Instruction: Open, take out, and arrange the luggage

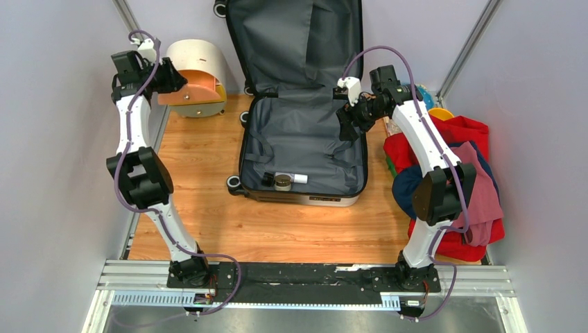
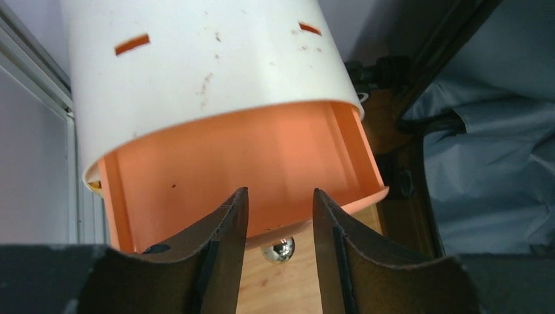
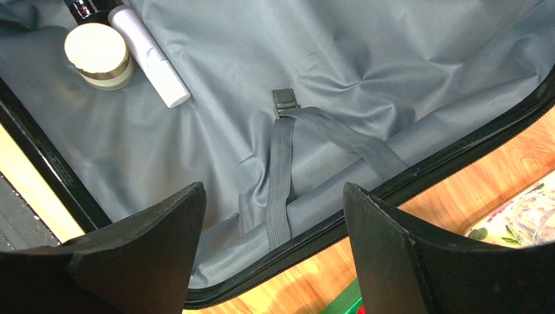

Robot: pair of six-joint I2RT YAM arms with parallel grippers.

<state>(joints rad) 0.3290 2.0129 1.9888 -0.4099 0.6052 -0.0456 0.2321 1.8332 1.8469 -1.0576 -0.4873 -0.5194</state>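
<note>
The luggage [image 1: 305,135] lies open in the middle of the wooden table, its lid raised against the back wall and its grey lining [image 3: 216,85] showing. A round cream jar [image 1: 282,182] [image 3: 98,55], a white tube [image 1: 298,178] [image 3: 149,55] and a small black item [image 1: 267,180] lie in its near end. My right gripper [image 1: 344,121] [image 3: 275,190] is open and empty above the suitcase's right rim. My left gripper [image 1: 177,76] [image 2: 280,193] is open at the small round cream box [image 1: 197,62] [image 2: 196,59], its fingers on either side of the orange drawer's [image 2: 242,163] silver knob [image 2: 278,250], not touching it.
A grey strap with a black buckle [image 3: 286,98] lies across the lining. A pile of red, blue and pink clothes [image 1: 464,139] sits right of the suitcase, on a green tray [image 3: 347,304]. A clear plastic package [image 3: 523,216] lies beside it. Grey walls close in both sides.
</note>
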